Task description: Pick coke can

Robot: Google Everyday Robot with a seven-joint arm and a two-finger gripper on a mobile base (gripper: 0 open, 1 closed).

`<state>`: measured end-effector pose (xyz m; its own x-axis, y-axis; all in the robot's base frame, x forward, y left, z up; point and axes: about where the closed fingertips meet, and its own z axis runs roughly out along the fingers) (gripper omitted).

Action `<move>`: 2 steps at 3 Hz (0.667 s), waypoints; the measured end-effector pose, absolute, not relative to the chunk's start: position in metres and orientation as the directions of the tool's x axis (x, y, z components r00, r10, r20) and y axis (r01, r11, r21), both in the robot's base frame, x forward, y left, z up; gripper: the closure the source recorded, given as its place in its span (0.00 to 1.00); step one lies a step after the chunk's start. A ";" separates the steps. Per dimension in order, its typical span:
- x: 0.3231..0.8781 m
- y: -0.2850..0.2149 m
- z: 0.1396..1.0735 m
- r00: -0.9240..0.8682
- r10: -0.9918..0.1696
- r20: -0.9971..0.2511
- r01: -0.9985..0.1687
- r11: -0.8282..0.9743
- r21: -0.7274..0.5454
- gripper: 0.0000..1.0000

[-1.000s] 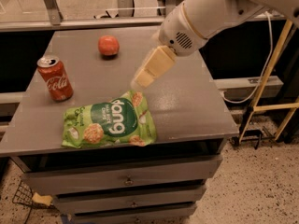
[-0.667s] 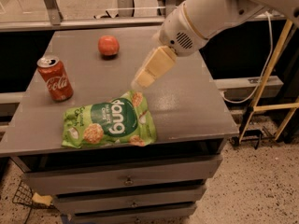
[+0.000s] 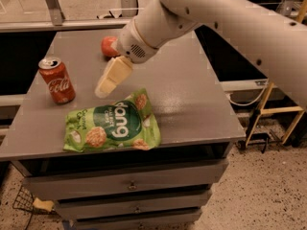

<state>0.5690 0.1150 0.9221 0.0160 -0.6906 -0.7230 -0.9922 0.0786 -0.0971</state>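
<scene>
The coke can (image 3: 57, 79), red with white script and a silver top, stands upright near the left edge of the grey table (image 3: 192, 99). My gripper (image 3: 106, 86) hangs from the white arm above the table, to the right of the can and apart from it, its cream fingers (image 3: 113, 75) pointing down and left. It holds nothing that I can see.
A green Dang chips bag (image 3: 113, 123) lies flat at the table's front, just below the gripper. A round red-orange fruit (image 3: 108, 45) sits at the back, partly hidden behind the arm. Drawers are under the table. A yellow-framed stand is at the right.
The arm and gripper have swung left, from over the table's middle toward the can. The can, bag and fruit stay put on the table.
</scene>
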 end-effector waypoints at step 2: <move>0.586 0.220 0.897 0.062 -0.598 -0.799 -0.993 0.044 -0.110 0.00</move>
